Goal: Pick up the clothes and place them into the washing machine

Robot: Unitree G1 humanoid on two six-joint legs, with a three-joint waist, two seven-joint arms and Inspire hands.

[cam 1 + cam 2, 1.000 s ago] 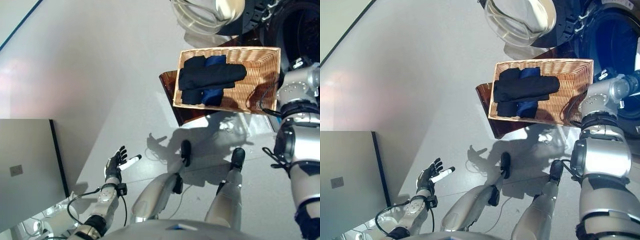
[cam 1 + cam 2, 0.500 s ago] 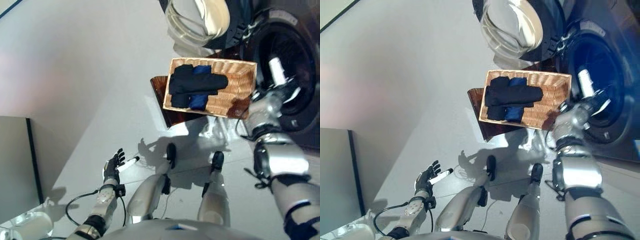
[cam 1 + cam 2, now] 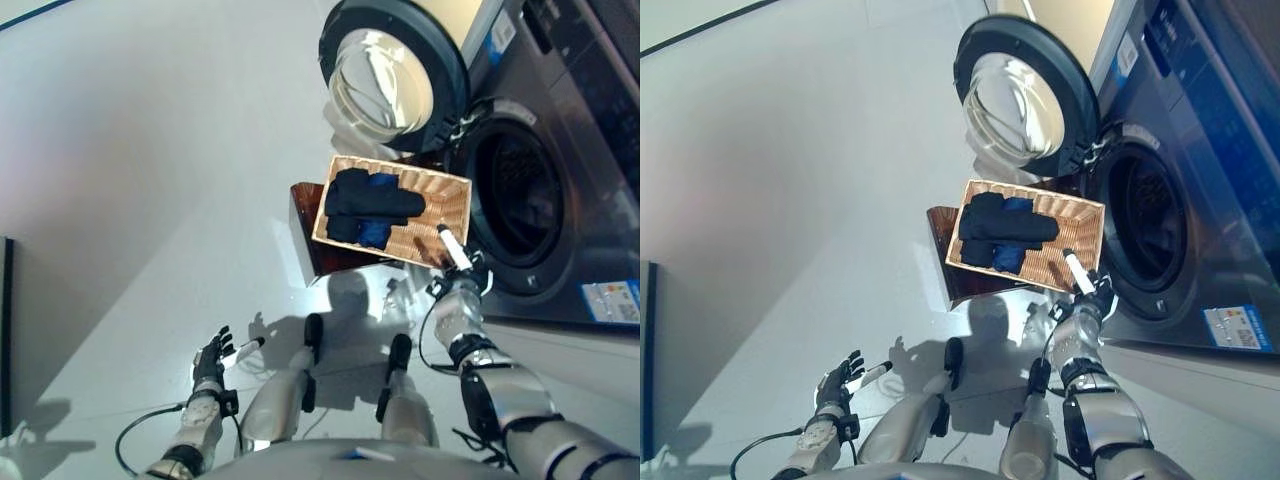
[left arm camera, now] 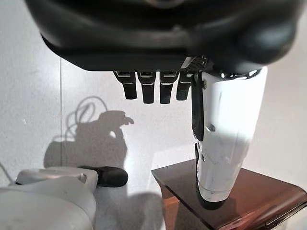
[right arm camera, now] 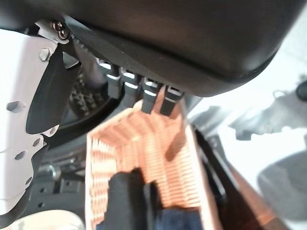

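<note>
The folded black and dark blue clothes [image 3: 367,205] lie in the rectangular woven wicker basket [image 3: 440,225] on a brown stool [image 3: 304,232], left of the front-loading washing machine [image 3: 520,200], its round glass door [image 3: 385,75] swung open. The right hand [image 3: 1087,290] hovers at the basket's near right corner, fingers straight, holding nothing; the left hand [image 3: 213,355] hangs relaxed and empty, low and near. Grasping and loading remain.

Your right hand [image 5: 144,91] is hovering over the wicker basket [image 5: 158,158].
You're seeing its fingers reaching out straight above the rim, holding nothing; dark clothes [image 5: 125,201] with a blue piece [image 5: 175,219] are lying inside, and the washing machine drum [image 5: 84,98] is showing beyond.
</note>
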